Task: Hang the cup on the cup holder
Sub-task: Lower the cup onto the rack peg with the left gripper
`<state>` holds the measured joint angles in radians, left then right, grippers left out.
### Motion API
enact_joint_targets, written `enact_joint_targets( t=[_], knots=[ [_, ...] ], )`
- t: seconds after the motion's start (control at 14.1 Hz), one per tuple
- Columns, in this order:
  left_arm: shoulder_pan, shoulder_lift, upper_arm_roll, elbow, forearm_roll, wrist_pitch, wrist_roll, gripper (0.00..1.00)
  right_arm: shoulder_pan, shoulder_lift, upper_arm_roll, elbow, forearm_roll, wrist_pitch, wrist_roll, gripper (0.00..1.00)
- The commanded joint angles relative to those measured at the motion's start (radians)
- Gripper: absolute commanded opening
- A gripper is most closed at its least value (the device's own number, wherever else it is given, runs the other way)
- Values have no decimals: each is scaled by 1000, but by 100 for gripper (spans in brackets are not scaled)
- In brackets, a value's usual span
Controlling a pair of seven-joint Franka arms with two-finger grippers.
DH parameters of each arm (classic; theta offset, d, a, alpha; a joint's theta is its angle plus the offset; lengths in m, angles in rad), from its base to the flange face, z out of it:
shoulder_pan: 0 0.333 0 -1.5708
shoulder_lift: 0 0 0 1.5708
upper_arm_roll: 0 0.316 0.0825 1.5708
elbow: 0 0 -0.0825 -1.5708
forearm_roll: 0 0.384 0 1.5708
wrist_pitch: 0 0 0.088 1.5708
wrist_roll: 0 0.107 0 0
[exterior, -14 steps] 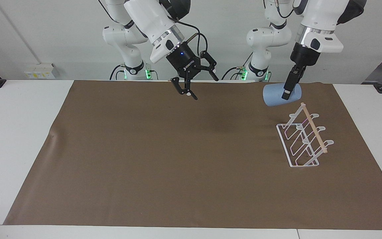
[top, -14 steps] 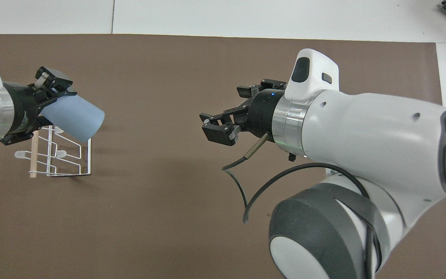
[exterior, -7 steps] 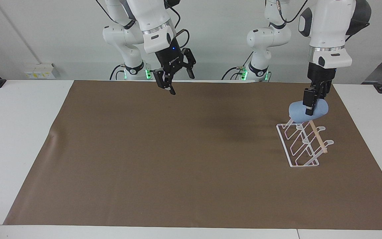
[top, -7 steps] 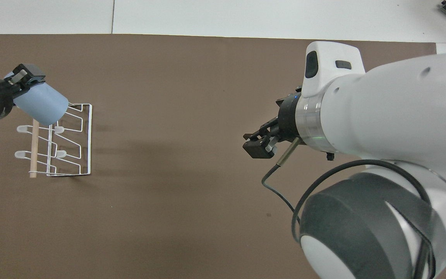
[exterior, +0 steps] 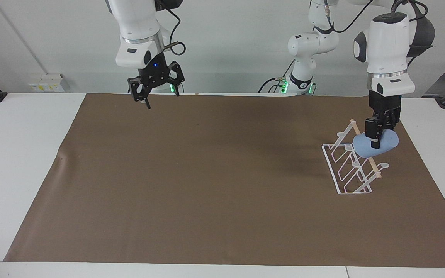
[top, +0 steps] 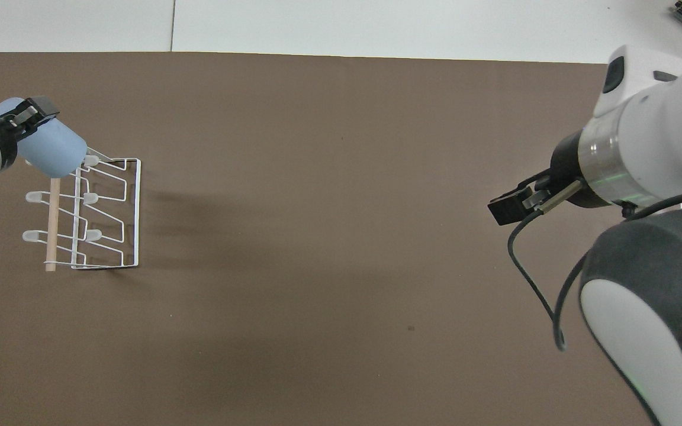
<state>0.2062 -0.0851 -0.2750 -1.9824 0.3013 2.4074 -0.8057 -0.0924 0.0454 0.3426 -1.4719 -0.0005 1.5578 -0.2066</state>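
Clearly, the left end effector (exterior: 376, 136) is clenched on the cup (exterior: 377, 143), and it holds the tumbler tilted so that the wider rim faces down toward the cup holder (exterior: 352, 164). That tilt makes sense for hanging: the open mouth has to slip over one of the looped prongs. In the facing view, at the right of the frame, the cup sits against the wooden dowel and the upper prongs at the end of the rack nearer the robots; whether a prong is already inside the mouth I cannot tell. In the overhead view the cup (top: 51, 152) appears at the upper left, covering the corner of the cup holder (top: 131, 213), with the left end effector (top: 27, 115) gripping its base end. The rack stands on the brown mat (exterior: 207, 185) of the tabletop (exterior: 17, 154), toward the left arm's end.

The right end effector (exterior: 155, 87) hangs released, fingers spread, over the mat's edge at the upper left of the facing view, and that arm is pulling back toward its own end.

Compared with a second ago, the cup has come down from above the tabletop beside the rack onto the rack's top, and it has tilted a little from lying sideways. The right arm has pulled back from the middle of the mat toward its own end. The rack itself has not shifted.
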Motion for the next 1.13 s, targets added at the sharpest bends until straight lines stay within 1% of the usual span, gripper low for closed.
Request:
enact_joint_targets(
  t=[0.0,0.21,0.35,0.5,0.71,0.85,1.06],
  knots=[
    [16,13,-6,-38,27,76,10,0,-64,8,1,22,-32,-45,65,100],
    [16,70,-6,-36,125,127,-39,0,-104,-2,-46,22,-30,-48,78,100],
    [16,79,-7,-39,194,130,-90,0,-104,-22,-65,16,-30,-56,125,100],
    [15,82,-7,-46,196,131,-104,0,-104,-29,-66,12,-30,-77,156,100],
    [16,82,-6,-69,199,154,-104,0,-102,-56,-60,-27,-30,-96,235,100],
    [16,79,-6,-92,199,162,-106,0,-101,-79,-59,-68,-29,-94,257,100],
    [16,82,-6,-99,199,170,-106,0,-105,-105,-62,-123,-15,-82,269,100]
  ],
)
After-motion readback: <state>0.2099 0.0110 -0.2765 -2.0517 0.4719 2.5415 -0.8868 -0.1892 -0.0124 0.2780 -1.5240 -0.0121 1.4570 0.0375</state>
